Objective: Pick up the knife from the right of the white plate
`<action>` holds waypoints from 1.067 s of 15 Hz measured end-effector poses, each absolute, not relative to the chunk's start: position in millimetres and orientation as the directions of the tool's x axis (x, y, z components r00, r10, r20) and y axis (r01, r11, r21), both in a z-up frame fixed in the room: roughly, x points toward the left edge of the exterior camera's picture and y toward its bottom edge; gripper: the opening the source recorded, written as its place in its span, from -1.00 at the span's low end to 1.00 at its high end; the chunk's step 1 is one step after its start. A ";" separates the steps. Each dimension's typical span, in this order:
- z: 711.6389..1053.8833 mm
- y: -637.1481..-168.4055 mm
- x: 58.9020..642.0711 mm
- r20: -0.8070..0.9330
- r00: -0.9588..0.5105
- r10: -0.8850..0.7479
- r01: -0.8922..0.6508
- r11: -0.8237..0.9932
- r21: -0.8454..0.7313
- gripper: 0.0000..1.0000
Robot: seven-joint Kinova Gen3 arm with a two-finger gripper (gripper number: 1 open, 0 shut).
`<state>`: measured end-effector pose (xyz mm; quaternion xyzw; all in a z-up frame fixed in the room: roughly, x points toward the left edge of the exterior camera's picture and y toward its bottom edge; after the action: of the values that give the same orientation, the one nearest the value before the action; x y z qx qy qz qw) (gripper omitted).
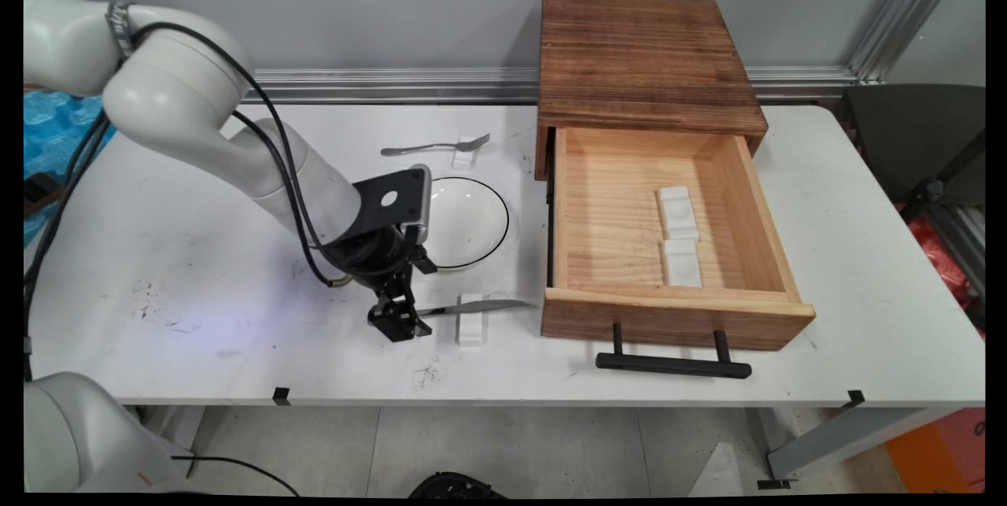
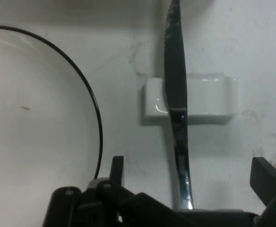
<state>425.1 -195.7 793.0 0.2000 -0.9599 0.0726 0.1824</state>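
Gripper (image 1: 400, 323), fingers apart, straddles the knife (image 2: 176, 113) handle (blade across a white rest (image 2: 209, 98)) beside the plate (image 1: 469, 221).

Even, bright room light falls from overhead on the white table (image 1: 708, 380); shadows are soft and short, a faint one lying under the drawer's black handle (image 1: 673, 365); the hand view is dimmer and greyer, soft throughout, with glare streaking the knife (image 2: 176, 118) and the white rest (image 2: 209, 101).
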 end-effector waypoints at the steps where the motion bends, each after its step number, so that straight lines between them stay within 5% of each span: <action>1: 790.1 -196.4 424.6 0.381 -0.850 -0.363 -0.417 0.906 -0.067 1.00; 16: 771.0 -198.4 426.8 0.382 -0.829 -0.409 -0.461 0.886 -0.052 1.00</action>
<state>426.8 -198.4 771.0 0.2279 -0.9537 0.0712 0.1830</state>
